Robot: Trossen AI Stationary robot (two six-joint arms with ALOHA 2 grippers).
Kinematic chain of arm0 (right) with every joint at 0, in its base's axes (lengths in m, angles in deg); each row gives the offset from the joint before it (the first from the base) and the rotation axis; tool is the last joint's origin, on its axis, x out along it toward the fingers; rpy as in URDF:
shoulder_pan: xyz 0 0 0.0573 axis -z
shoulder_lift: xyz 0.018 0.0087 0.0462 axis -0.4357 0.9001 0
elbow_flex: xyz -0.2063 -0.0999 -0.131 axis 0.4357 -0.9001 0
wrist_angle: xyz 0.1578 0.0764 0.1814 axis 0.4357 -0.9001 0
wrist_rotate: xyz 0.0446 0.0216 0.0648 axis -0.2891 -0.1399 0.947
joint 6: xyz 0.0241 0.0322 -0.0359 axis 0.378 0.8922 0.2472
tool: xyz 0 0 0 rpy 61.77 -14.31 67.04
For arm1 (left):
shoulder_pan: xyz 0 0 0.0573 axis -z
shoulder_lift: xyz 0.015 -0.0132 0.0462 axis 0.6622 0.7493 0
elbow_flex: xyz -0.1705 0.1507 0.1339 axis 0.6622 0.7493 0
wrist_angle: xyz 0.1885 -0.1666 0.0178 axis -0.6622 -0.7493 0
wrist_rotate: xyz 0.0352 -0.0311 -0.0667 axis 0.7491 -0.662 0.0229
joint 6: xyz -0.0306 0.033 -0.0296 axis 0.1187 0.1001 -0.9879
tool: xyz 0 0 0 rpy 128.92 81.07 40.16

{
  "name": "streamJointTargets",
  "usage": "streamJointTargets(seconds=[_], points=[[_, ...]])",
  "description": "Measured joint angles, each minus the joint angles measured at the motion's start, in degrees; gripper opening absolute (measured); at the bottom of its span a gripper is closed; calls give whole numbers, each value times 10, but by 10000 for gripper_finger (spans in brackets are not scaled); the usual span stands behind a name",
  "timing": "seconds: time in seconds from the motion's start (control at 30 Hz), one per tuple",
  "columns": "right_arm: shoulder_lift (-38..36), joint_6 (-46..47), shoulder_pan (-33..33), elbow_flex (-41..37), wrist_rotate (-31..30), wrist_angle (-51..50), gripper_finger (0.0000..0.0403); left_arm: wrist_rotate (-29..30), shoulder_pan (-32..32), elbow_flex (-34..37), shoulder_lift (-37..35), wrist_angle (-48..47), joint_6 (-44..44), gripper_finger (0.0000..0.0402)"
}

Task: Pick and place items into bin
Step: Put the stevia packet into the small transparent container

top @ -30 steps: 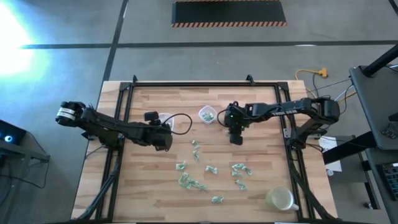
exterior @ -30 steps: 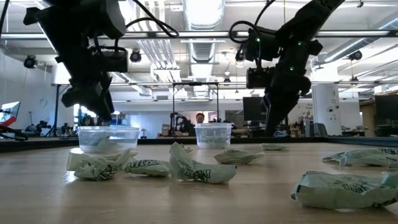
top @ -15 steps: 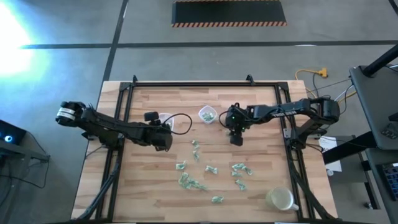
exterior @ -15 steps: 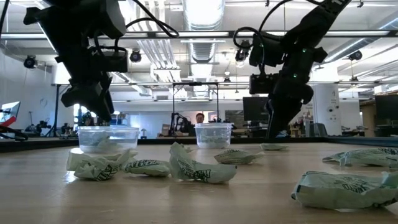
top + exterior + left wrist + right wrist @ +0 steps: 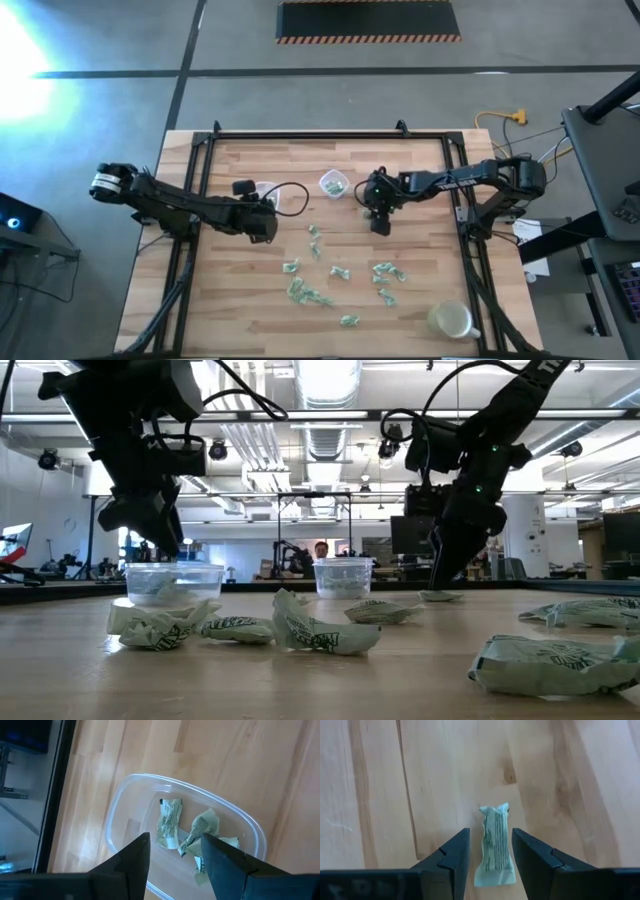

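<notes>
Lowered since the earlier frame, my right gripper (image 5: 487,851) hangs open astride one wrapped item (image 5: 494,851) on the table (image 5: 420,290), ready to grasp. My left gripper (image 5: 172,851), open, hovers over its bin (image 5: 122,815).

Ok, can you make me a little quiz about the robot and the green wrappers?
1. True or false: the left gripper hangs open over a clear container with wrapped pieces inside.
2. What lies between the right gripper's open fingers? A) a cup B) one wrapped piece C) nothing
3. Fill in: the loose pieces lie on a ____ table.

Key: 1 true; 2 B; 3 wooden.
</notes>
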State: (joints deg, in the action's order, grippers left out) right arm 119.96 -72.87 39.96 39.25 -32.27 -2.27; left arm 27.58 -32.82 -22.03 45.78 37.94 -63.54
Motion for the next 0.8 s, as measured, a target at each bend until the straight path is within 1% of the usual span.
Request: streamJointTargets(seconds=[0.37,0.53,0.67,0.8], points=[[0,-13,0,-19,0,24,140,-3,0,0,0,0,0,160],[0,-19,0,-28,-1,29,132,-3,0,0,0,0,0,160],[0,-27,0,-34,-24,33,124,-10,0,0,0,0,0,160],[0,-39,0,-35,-27,34,108,-18,0,0,0,0,0,160]])
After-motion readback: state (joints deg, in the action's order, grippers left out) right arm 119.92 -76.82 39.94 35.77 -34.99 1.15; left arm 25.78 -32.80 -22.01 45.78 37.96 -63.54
